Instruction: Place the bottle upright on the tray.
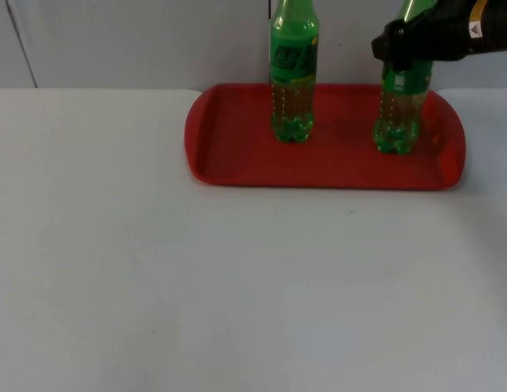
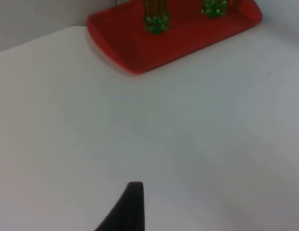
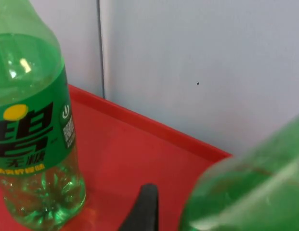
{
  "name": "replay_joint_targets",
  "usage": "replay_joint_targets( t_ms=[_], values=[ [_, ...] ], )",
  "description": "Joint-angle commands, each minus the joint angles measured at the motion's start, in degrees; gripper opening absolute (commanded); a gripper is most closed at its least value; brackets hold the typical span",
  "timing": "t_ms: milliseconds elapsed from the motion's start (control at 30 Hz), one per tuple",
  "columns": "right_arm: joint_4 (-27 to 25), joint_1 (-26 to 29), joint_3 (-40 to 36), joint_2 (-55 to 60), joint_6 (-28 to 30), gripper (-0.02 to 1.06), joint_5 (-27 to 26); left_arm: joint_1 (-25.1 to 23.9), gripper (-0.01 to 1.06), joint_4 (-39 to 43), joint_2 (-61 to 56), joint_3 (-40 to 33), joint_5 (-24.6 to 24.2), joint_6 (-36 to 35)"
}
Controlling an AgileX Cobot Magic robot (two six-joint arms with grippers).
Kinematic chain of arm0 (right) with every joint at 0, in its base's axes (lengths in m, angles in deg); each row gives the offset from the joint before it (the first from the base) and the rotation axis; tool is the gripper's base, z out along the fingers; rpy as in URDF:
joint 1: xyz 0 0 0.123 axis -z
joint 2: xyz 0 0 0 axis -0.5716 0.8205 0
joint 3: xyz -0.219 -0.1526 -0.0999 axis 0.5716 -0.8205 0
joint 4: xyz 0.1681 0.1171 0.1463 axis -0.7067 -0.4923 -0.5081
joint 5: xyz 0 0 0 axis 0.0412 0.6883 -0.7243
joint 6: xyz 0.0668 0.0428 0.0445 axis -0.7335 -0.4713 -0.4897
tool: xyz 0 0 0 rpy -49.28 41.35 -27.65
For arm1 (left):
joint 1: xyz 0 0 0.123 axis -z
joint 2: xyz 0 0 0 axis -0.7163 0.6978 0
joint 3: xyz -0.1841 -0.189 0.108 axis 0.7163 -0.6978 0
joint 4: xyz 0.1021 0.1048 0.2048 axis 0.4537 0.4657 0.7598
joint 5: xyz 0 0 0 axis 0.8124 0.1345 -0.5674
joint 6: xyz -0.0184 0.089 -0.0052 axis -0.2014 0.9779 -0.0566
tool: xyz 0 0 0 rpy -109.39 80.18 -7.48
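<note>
Top view: a red tray lies at the far side of the white table, against the grey wall, and two green bottles stand upright on it, well apart. The right gripper is at the upper body of the right bottle, whose base rests on the tray; whether the fingers are clamped on it or apart, I cannot tell. The left bottle, with a green label, stands free to the side of those fingers, nothing touching it. Right wrist view shows that labelled bottle beyond a black fingertip, the nearer bottle close beside it, and the tray's rim against the wall. Left wrist view: the left arm waits over bare table, its gripper far from the tray, the two bottle bases ahead of the fingertip; its fingers' state I cannot tell.
</note>
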Motion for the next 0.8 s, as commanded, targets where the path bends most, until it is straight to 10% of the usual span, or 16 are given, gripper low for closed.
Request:
replay_joint_targets(
  t_ms=[0, 167, 300, 767],
  values=[
    [0.31, 0.21, 0.23, 0.19, 0.42, 0.81, -0.31, 0.34, 1.05, -0.36, -0.27, -0.26, 0.04, 0.07],
    [0.31, 0.21, 0.23, 0.19, 0.42, 0.83, -0.19, 0.34, 1.05, -0.36, -0.27, -0.26, 0.04, 0.07],
    [0.31, 0.21, 0.23, 0.19, 0.28, 1.05, -0.19, 0.34, 1.05, -0.36, -0.27, -0.26, 0.04, 0.07],
    [0.17, -0.15, -0.05, -2.97, -7.82, 1.05, 13.36, 0.34, 1.05, -0.36, -0.27, -0.26, 0.04, 0.07]
  ],
)
